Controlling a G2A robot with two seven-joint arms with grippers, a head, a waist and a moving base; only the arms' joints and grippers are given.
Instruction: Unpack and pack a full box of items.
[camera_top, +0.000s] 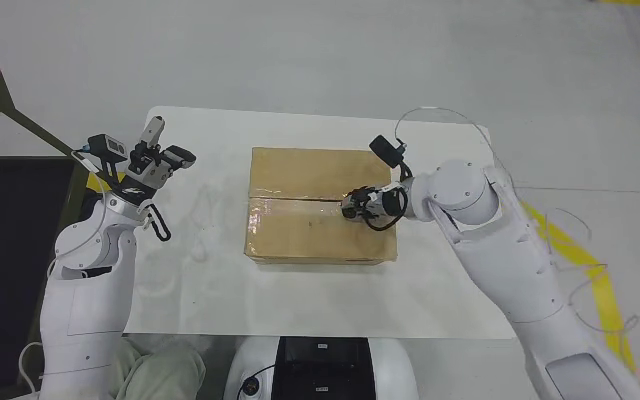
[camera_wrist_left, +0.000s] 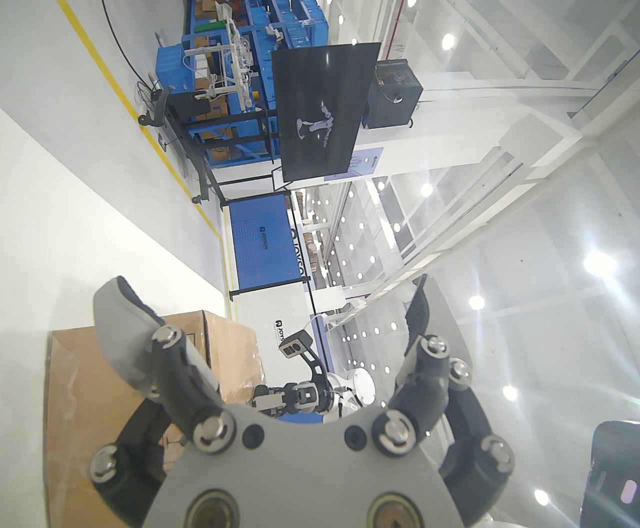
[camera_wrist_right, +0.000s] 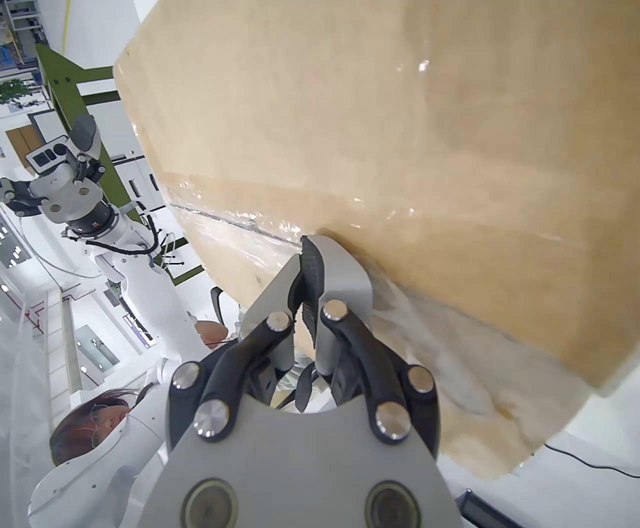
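Top view — closed cardboard box (camera_top: 300, 175), right end effector (camera_top: 348, 206) at seam (camera_top: 295, 199)

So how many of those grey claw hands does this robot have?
2. The open left gripper is raised near the left edge of the white table, clear of the brown cardboard box; the shut right gripper rests on the box's taped top seam.

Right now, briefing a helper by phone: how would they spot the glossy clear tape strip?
On the white table stands a closed brown cardboard box. Along the middle seam of its top runs the clear tape strip, by the right gripper; it is glossy and wrinkled, the cardboard matt.
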